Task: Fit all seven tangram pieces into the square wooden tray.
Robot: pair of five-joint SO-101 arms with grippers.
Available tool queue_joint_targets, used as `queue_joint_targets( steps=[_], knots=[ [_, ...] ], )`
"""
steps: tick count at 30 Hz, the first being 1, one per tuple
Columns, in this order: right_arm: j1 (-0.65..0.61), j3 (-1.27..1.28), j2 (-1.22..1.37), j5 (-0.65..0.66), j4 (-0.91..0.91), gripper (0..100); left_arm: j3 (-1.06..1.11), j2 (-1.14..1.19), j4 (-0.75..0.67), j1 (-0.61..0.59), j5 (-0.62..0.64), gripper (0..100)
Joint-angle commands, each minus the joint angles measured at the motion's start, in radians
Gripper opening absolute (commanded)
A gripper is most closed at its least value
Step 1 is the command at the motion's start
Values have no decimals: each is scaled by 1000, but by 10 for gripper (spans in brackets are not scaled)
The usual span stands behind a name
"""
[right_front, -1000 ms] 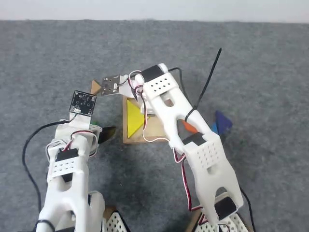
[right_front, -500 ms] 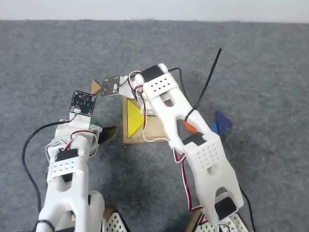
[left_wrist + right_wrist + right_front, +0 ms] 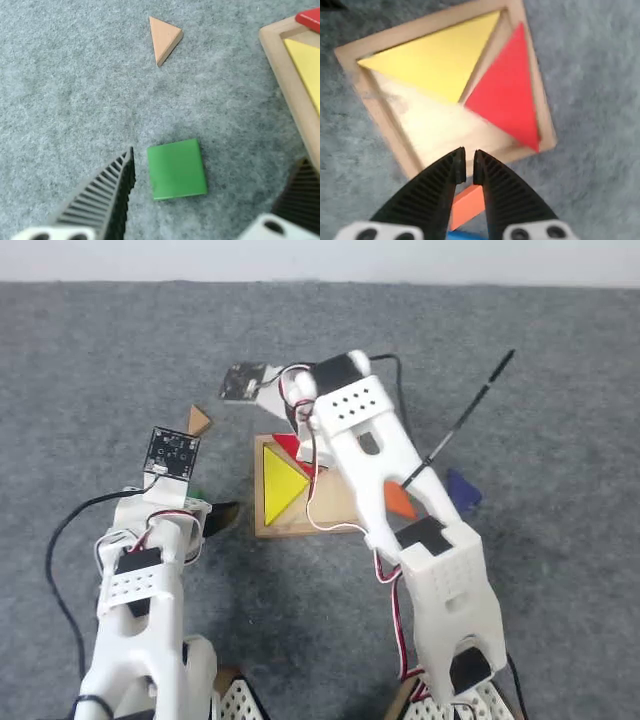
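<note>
The square wooden tray [image 3: 300,529] lies in the middle of the grey carpet. Inside it are a yellow triangle [image 3: 280,485] and a red triangle [image 3: 289,447], side by side; the rest of its floor is bare wood. In the right wrist view my right gripper [image 3: 465,166] hangs shut and empty above the tray [image 3: 420,32], near its bare corner, with an orange piece [image 3: 468,202] on the carpet below it. My left gripper [image 3: 217,157] is open low over the carpet, with a green square [image 3: 176,168] flat between its fingers.
A small tan triangle [image 3: 199,420] lies on the carpet beyond the green square, left of the tray. The orange piece [image 3: 400,500] and a dark blue piece [image 3: 463,490] sit right of the tray, partly under the right arm.
The right arm has risen a little and shifted slightly, uncovering the red triangle lying in the tray. The left arm has stayed put.
</note>
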Motion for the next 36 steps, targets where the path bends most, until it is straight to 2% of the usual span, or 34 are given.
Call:
queue_joint_targets(
  steps=[1,8,14,19,22,27,30,36],
  knots=[
    [38,-6,-101,-91,28,12,-10,-31,-26,0,-15,445],
    [85,92,-137,-133,-117,9,-10,-31,-25,-2,-15,445],
    [65,439,-378,-137,-325,9,-10,-31,-25,-2,-15,445],
    [48,864,-631,-138,-756,8,-10,-31,-25,-2,-15,445],
    [48,1034,-631,-155,-1087,8,-10,-31,-25,-2,-15,445],
    [54,1046,-429,-381,-1438,8,-10,-31,-25,-2,-15,445],
    [67,902,-272,-462,-1422,8,-10,-31,-25,-2,-15,445],
    [65,505,-58,-519,-1013,8,-10,-31,-25,-2,-15,445]
  ],
)
